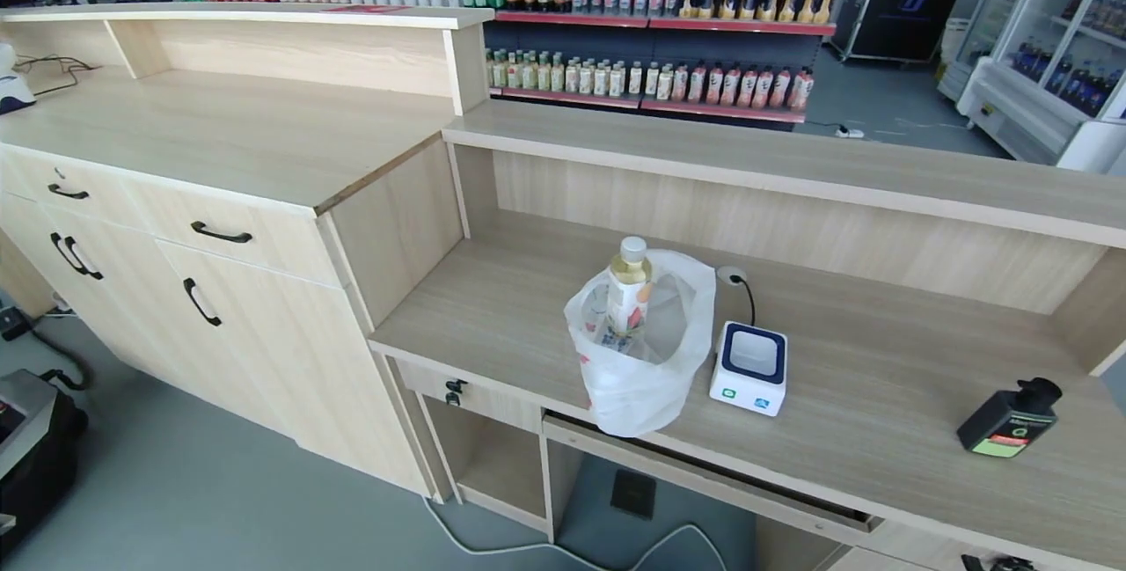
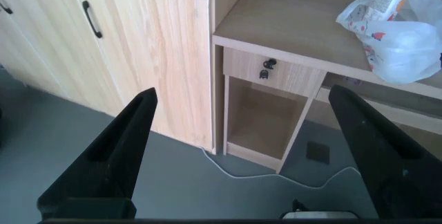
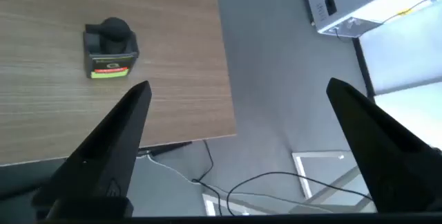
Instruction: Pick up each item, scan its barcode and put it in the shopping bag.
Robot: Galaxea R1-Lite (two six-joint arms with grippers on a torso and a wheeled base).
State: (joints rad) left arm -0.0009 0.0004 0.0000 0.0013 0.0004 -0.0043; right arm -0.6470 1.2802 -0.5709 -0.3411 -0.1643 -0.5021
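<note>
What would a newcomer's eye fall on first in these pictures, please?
The white shopping bag stands out first, in the middle of the lower counter, with a pale drink bottle standing upright in it. Right beside it sits the white barcode scanner, and a dark bottle sits alone near the counter's right end. Behind, shelves of drinks line the wall.

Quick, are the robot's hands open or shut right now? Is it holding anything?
Left gripper: open, holding nothing.
Right gripper: open, holding nothing.
</note>
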